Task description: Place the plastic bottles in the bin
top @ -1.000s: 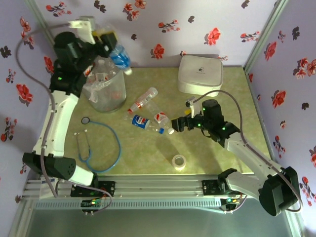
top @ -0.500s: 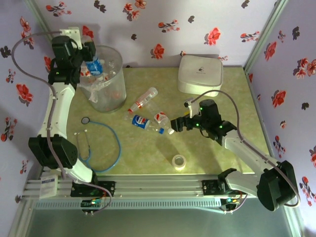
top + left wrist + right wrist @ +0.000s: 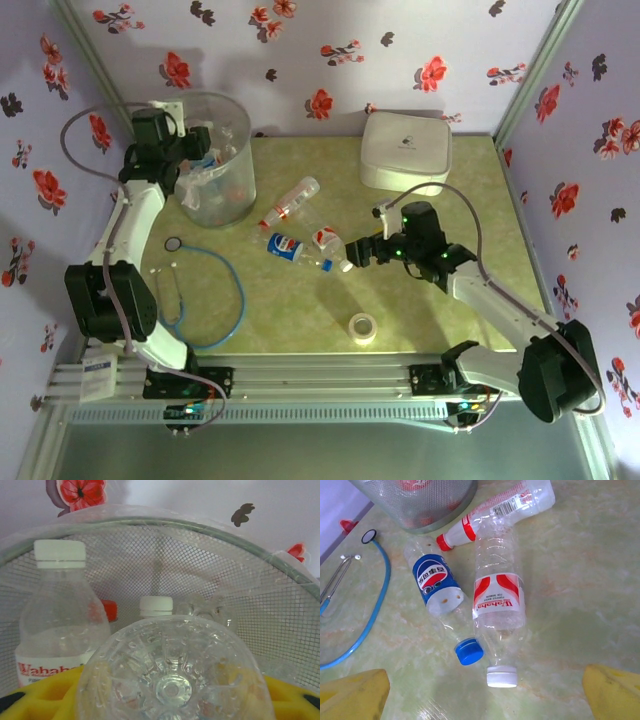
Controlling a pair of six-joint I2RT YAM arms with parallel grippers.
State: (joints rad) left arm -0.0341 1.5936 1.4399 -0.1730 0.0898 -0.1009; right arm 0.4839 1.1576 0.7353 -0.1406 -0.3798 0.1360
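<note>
My left gripper is clamped on a bottle, base toward my wrist, long axis pointing into the bin. My right gripper stands wide apart; the white-capped bottle points its cap at it.

left arm, right arm: white links, black joints | cables: grey | status lights: green | right tool fingers: yellow
</note>
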